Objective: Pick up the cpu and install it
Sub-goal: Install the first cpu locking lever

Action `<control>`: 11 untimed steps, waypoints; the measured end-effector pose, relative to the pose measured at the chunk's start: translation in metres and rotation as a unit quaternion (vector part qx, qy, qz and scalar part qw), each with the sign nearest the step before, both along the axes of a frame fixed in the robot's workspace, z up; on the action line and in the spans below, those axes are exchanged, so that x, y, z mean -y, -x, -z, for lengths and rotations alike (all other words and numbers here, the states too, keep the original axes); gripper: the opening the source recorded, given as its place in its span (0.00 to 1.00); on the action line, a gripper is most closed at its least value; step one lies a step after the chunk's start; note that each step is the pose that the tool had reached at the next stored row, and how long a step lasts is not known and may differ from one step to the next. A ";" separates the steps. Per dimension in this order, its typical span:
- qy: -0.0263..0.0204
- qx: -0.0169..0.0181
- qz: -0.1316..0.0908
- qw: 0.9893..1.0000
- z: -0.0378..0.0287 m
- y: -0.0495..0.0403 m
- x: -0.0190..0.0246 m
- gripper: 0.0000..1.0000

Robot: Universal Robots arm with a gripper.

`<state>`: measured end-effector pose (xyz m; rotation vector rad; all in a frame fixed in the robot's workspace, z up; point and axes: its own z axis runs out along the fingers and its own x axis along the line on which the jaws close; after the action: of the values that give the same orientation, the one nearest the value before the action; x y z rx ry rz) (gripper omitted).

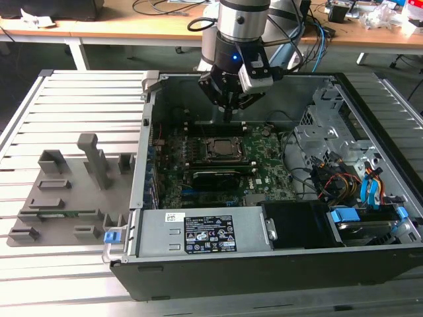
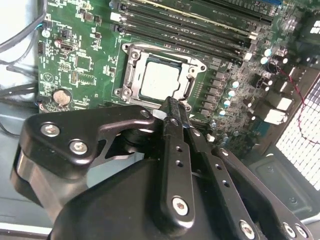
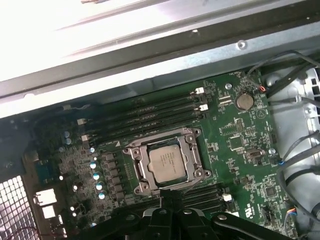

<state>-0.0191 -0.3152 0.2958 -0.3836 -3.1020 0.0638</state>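
1. On the exterior view's left, a grey plastic holder tray [image 1: 69,201] lies on the silver slatted metal tabletop [image 1: 66,99].
2. In the middle stands a big black open computer case [image 1: 264,290] with a green circuit board [image 1: 268,173] inside.
3. The cpu [image 3: 166,164], a small flat square chip with a silvery top, already sits inside the black square socket frame [image 3: 136,165] on that board.
4. The black gripper [image 1: 228,113] hangs over the board near the socket. Its fingers are pressed together and hold nothing.
5. I think the putting-in step is nearly done, because the chip is in its place. I cannot tell if the latch is locked.
6. Any move here calls for going slow and straight, so nothing bumps the chip.
7. On the exterior view's right, blue and orange cables [image 1: 360,181] lie in the case.
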 end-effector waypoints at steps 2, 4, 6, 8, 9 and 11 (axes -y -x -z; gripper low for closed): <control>0.000 0.000 -0.012 1.000 0.0000 0.0000 0.0000 0.11; 0.000 0.000 -0.025 1.000 0.0000 0.0000 0.0000 0.11; 0.000 0.000 -0.033 0.999 0.0000 0.0000 0.0000 0.11; 0.000 0.000 -0.049 0.999 0.0000 0.0000 0.0000 0.11; 0.000 0.000 -0.056 0.998 0.0000 0.0000 0.0000 0.11; 0.000 0.000 -0.074 0.997 0.0000 0.0000 0.0000 0.11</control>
<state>-0.0192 -0.3152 0.2958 -0.1532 -3.1249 0.0656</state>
